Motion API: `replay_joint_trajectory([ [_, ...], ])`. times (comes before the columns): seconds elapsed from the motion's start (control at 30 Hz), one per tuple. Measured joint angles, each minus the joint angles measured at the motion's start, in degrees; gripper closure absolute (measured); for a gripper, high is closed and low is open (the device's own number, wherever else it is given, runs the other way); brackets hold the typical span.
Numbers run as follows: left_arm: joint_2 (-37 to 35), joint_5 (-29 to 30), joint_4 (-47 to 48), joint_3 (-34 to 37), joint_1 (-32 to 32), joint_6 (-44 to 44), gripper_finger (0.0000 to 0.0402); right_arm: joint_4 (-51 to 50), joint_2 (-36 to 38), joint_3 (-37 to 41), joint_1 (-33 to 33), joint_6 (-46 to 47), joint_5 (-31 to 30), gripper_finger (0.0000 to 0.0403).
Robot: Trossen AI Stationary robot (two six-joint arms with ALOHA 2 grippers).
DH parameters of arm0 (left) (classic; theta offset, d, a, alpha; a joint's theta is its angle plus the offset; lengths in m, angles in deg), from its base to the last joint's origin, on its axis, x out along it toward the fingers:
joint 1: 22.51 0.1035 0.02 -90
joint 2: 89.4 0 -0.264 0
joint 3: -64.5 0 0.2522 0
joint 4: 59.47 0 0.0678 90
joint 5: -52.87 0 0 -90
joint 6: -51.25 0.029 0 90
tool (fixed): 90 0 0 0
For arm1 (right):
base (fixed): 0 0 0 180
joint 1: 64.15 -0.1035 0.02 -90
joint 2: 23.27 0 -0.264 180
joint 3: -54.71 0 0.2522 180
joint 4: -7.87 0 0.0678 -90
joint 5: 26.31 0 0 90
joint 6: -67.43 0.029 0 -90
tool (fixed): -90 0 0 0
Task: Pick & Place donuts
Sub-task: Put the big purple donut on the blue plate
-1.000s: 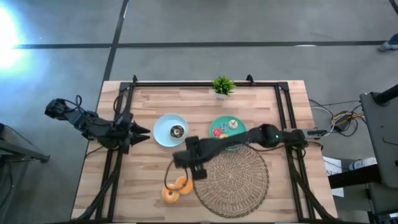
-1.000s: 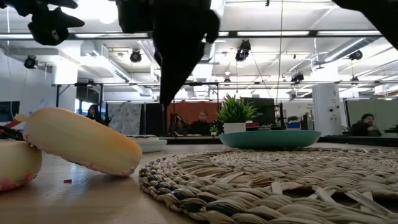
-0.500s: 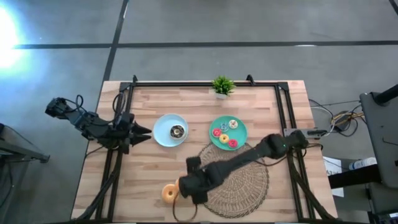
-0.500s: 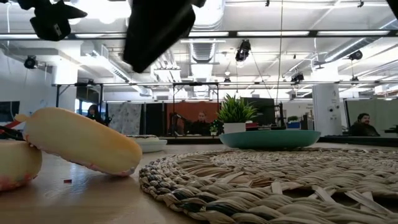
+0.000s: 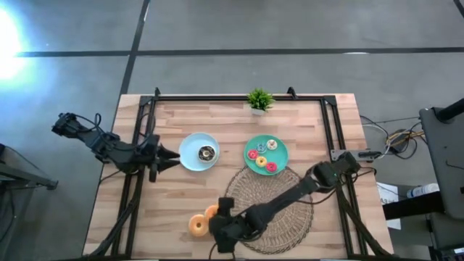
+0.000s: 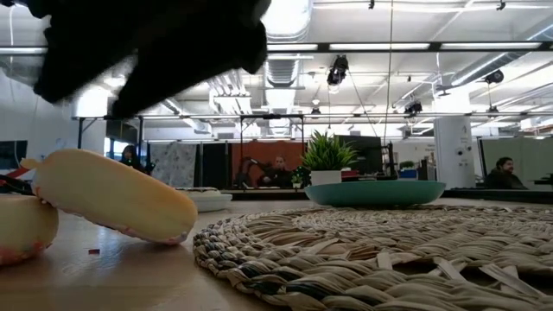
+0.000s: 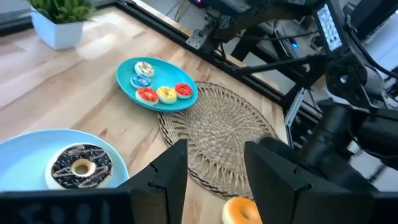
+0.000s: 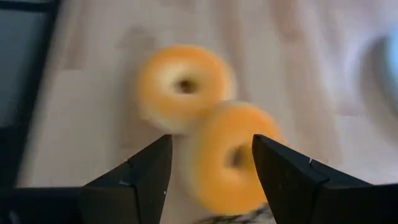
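Note:
Two plain orange-tan donuts sit near the table's near edge: one lies flat (image 5: 197, 225) and the other (image 5: 212, 212) is tilted, its edge leaning on the first (image 6: 112, 197). My right gripper (image 5: 217, 233) hovers open just right of them at the woven mat's left rim. In the right wrist view the pair (image 8: 183, 87) (image 8: 233, 158) lies ahead of the open gripper (image 8: 211, 186). A brown-iced donut (image 5: 207, 153) lies on the blue plate (image 5: 190, 154). Several small iced donuts (image 5: 262, 154) lie on the green plate (image 5: 279, 147). My left gripper (image 5: 172, 155) waits open, left of the blue plate.
The round woven mat (image 5: 279, 214) covers the near right part of the table, touching the green plate. A small potted plant (image 5: 259, 101) stands at the far edge. Black frame rails (image 5: 141, 138) run along the left and right sides. People sit in the room behind (image 6: 281, 170).
My right gripper has swept from beside the blue plate toward the table's near edge, and is now beside the two orange donuts at the mat's left rim. The donuts have stayed where they were.

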Motion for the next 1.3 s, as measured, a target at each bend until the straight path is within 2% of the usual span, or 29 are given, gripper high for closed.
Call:
replay_joint_trajectory([
  [0.1,0.37,-1.13,-0.02,0.00,0.00,-0.20,0.0269,0.03,0.00,0.35,0.09,0.50,-3.83,0.0188],
  [0.27,0.51,-1.99,0.00,0.00,0.00,-0.20,0.0269,2.62,0.00,1.03,-0.45,-3.43,-0.79,0.0186],
  [0.63,0.51,-2.06,0.36,0.02,0.00,-0.17,0.0269,4.48,-0.02,5.65,-0.27,-1.74,-0.98,0.0130],
  [0.8,0.55,-2.03,0.63,0.09,0.00,-0.17,0.0269,7.31,-0.02,7.24,-0.19,-1.64,-0.64,0.0117],
  [1.0,0.55,-2.03,0.88,0.09,0.00,-0.13,0.0269,8.41,-0.02,8.72,-0.21,-0.01,-0.77,0.0134],
  [1.3,0.55,-1.90,0.88,0.09,0.00,-0.09,0.0269,12.70,-0.02,11.55,0.00,0.39,-1.23,0.0190],
])
